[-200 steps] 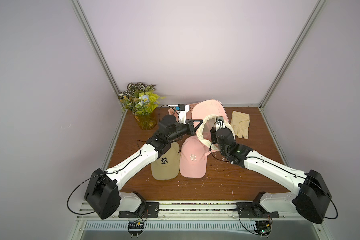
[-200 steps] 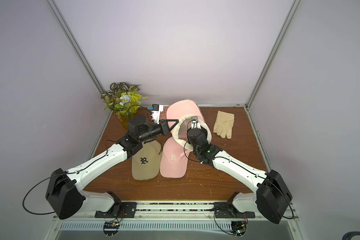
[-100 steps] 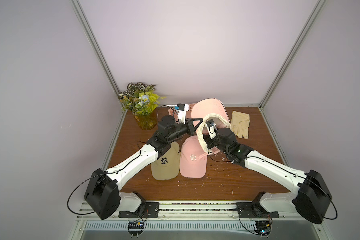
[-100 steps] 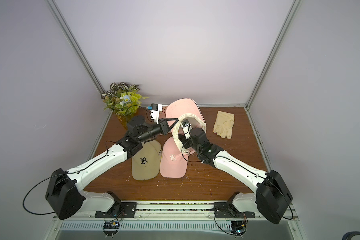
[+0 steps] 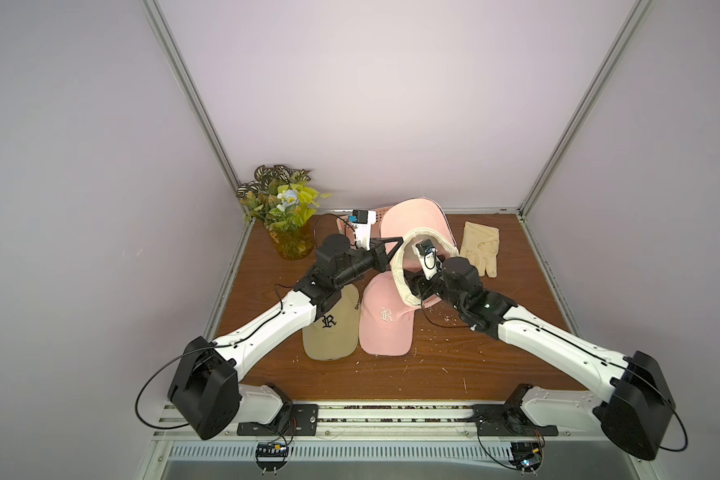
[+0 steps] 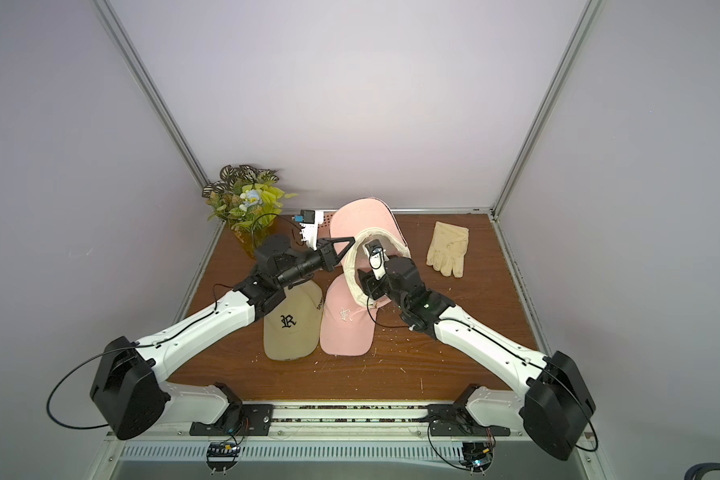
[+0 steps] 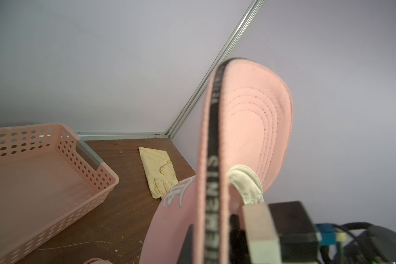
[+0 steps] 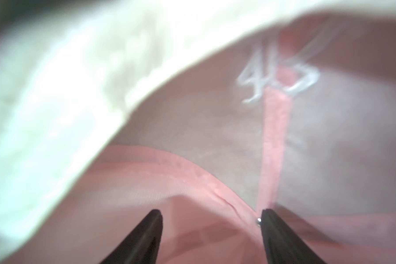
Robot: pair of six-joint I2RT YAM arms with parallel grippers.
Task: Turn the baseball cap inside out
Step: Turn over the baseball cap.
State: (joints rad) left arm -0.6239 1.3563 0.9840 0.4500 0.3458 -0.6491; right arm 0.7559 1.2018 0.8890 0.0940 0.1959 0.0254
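Fingers first: the right fingers are spread apart and poked inside the held pink cap, with nothing pinched between them. One tip sits right against a pink seam by a tiny metal stud; the rest of that view is pretty blurry. The left fingers are clamped tight on the cap's edge from the other side, holding it up off the counter.

Front to back: a tan cap and a second pink cap lie side by side near the front middle, logos up, brims toward the front edge. The left arm passes over the tan one. Just behind them is the held cap, in the air over the back middle. Its brim tilts up toward the back wall, and its cream sweatband and opening face the right arm. Off to the right of it a cream glove lies flat, clear of the cap. Behind the left arm there's a pink perforated basket, and a plant in an amber vase sits in the back left corner.
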